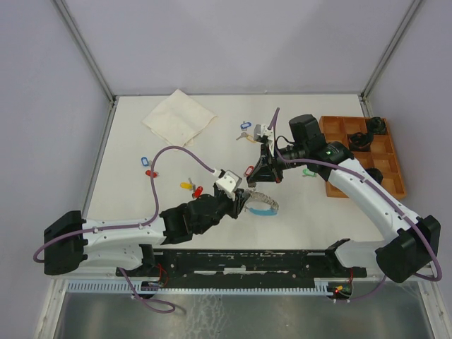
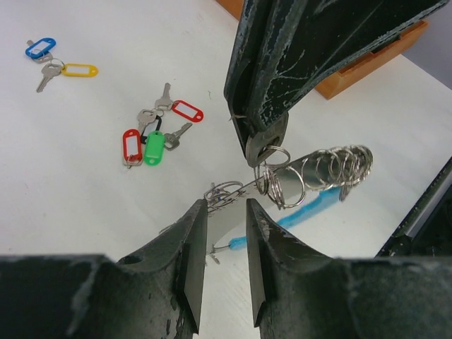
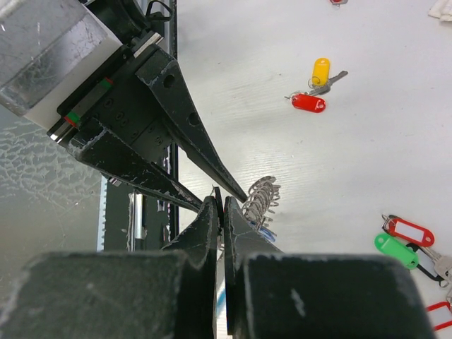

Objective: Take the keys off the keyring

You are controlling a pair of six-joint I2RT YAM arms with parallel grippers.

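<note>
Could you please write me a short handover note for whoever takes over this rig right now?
Left end effector: partly open by the keyring, not holding it.
Right end effector: shut on a split ring threaded on the keyring.
Done: several tagged keys lie loose on the table.
Left: pull this ring off; many more rings remain on the keyring.

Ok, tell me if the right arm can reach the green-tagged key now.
Likely not yet: the green-tagged key lies close, unblocked, but the right fingers are shut on a ring on the keyring.
</note>
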